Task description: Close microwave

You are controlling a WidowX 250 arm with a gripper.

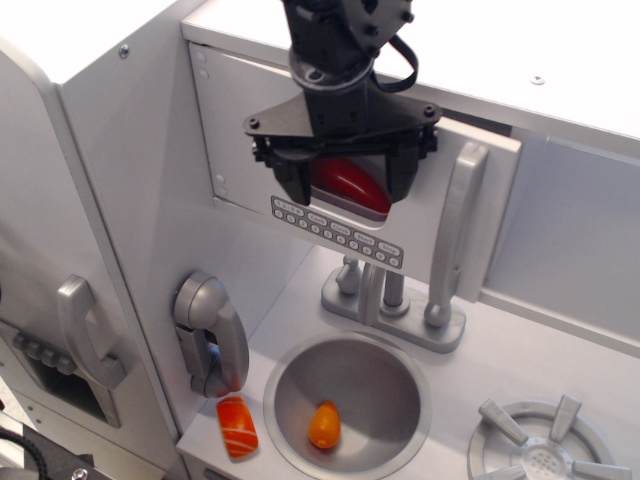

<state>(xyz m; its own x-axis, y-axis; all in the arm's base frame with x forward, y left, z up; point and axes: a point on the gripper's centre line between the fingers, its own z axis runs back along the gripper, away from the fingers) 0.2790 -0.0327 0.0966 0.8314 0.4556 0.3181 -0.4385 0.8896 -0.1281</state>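
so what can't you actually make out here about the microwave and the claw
- Whether the microwave door is fully shut: the claw and arm cover its upper middle.
- Whether the claw touches the door: one view only, depth unclear.
- The red thing in the door window: partly behind the claw, identity unclear.
- Button row markings: too small.
- The arm above the claw: cut off by the top edge.
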